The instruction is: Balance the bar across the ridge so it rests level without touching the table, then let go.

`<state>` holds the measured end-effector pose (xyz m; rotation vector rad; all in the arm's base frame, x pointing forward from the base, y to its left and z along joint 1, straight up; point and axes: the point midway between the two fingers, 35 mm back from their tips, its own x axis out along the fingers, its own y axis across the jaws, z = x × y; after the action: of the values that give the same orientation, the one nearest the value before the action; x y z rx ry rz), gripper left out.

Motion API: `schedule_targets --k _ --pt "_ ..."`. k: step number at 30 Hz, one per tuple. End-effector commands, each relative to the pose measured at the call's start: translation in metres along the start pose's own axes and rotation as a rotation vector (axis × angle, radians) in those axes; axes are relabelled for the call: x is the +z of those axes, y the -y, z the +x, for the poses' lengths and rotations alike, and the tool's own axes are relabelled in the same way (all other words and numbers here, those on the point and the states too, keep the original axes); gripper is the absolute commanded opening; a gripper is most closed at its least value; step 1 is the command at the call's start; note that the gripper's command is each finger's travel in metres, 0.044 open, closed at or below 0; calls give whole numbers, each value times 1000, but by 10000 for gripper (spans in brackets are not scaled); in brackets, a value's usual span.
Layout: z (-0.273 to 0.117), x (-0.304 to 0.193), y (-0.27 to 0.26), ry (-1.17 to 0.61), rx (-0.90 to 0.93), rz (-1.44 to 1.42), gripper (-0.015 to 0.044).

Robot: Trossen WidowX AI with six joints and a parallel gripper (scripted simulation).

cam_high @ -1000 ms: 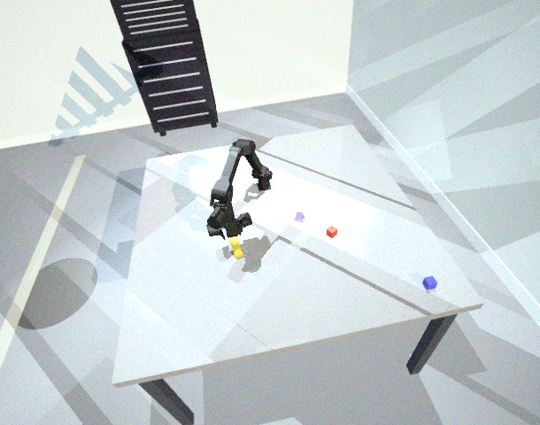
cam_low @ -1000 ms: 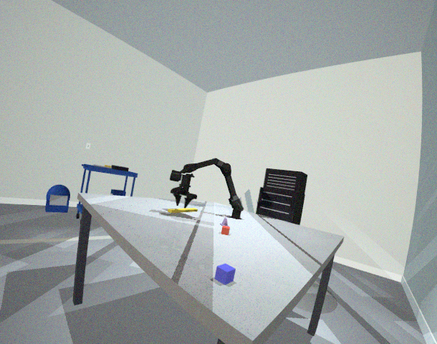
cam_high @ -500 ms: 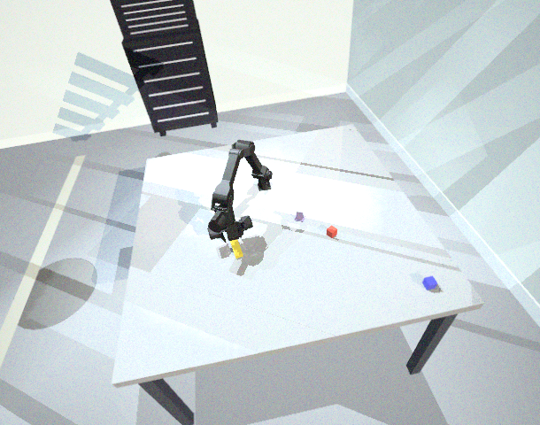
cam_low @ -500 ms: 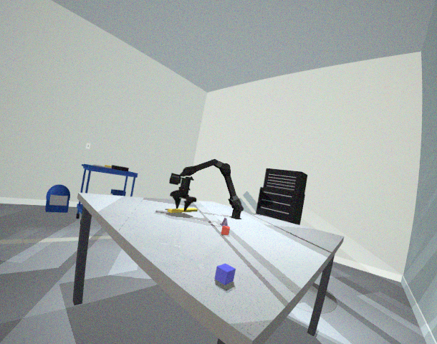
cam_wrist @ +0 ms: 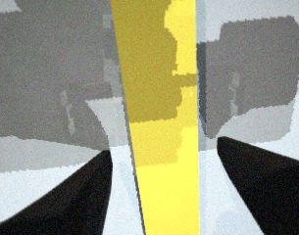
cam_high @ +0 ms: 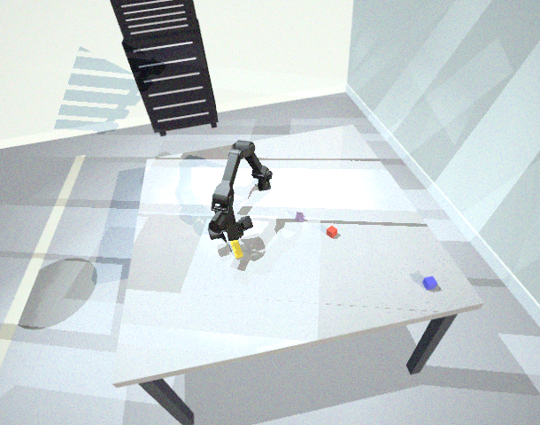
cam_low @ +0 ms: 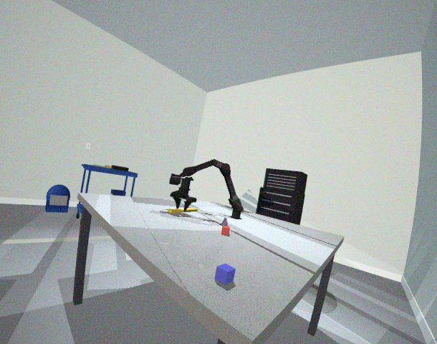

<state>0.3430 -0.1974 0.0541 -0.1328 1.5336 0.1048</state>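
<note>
The yellow bar (cam_high: 236,250) (cam_low: 192,209) (cam_wrist: 166,196) lies flat on the table (cam_high: 261,315) (cam_low: 196,255). My gripper (cam_low: 181,209) (cam_wrist: 164,151) is open and low over the bar. In the wrist view one finger stands on each side of the bar, with a gap on both sides. The bar runs slightly tilted up the wrist view, and shadows fall across it. In the top view the gripper hides the bar's far end. The ridge, a small purple wedge (cam_high: 299,216) (cam_low: 225,222), stands apart from the bar, nearer the arm's base, with nothing on it.
A red cube (cam_high: 331,231) (cam_low: 225,230) sits near the ridge. A blue cube (cam_high: 429,282) (cam_low: 225,274) sits farther off, near the table's corner. A black drawer cabinet (cam_high: 173,75) (cam_low: 283,193) and a blue cart (cam_low: 109,170) stand beyond the table.
</note>
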Motion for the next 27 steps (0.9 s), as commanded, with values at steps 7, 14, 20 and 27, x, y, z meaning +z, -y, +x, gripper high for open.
schedule_targets --k 7,14,20,27 --pt "0 0 0 0 0 0 137" --pt "-6 1 1 0 0 0 12" --pt "-21 2 2 -1 0 -1 0" --pt "-39 3 2 -2 -1 -3 0"
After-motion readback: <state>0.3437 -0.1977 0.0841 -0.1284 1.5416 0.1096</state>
